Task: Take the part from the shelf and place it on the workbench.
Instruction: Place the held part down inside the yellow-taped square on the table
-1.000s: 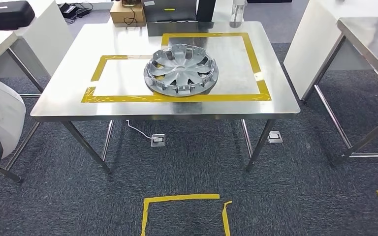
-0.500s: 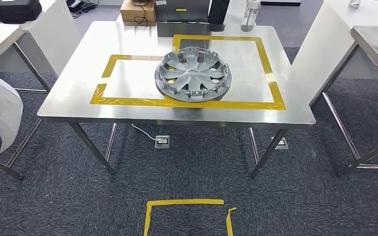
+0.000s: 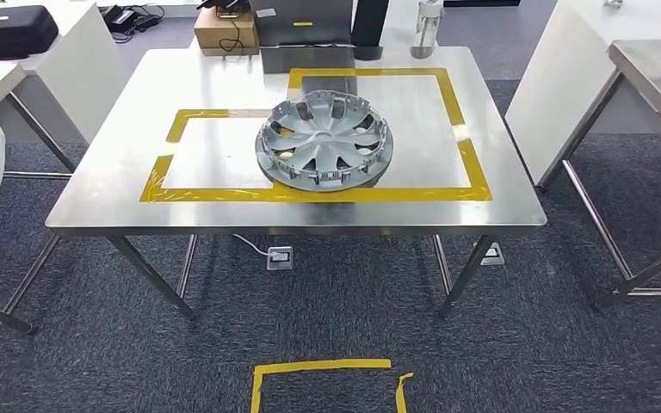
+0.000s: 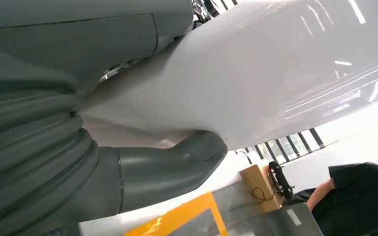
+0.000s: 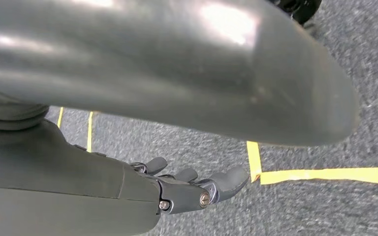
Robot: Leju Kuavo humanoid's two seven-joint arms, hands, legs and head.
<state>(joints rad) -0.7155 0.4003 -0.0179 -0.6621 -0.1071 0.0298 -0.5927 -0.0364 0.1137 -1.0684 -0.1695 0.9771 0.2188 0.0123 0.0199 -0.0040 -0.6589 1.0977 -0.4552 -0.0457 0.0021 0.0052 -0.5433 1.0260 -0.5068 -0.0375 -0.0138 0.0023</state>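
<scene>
The left robot hand (image 4: pixel 142 167) lies against a white curved surface, its thumb out, and whether it grips anything cannot be told; on the table (image 3: pixel 95 185) the silver wheel cover (image 3: pixel 324 140) rests near the middle, straddling the yellow tape outline (image 3: pixel 310 194), with a cardboard box (image 3: pixel 222 33) beyond the far edge. The right robot hand (image 5: pixel 192 189) hangs over the grey carpet (image 5: pixel 325 206), fingers apart, holding nothing.

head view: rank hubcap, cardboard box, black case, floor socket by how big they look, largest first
1. hubcap
2. black case
3. cardboard box, partly cut off and farther away, so its place against the case is unsure
4. floor socket
</scene>
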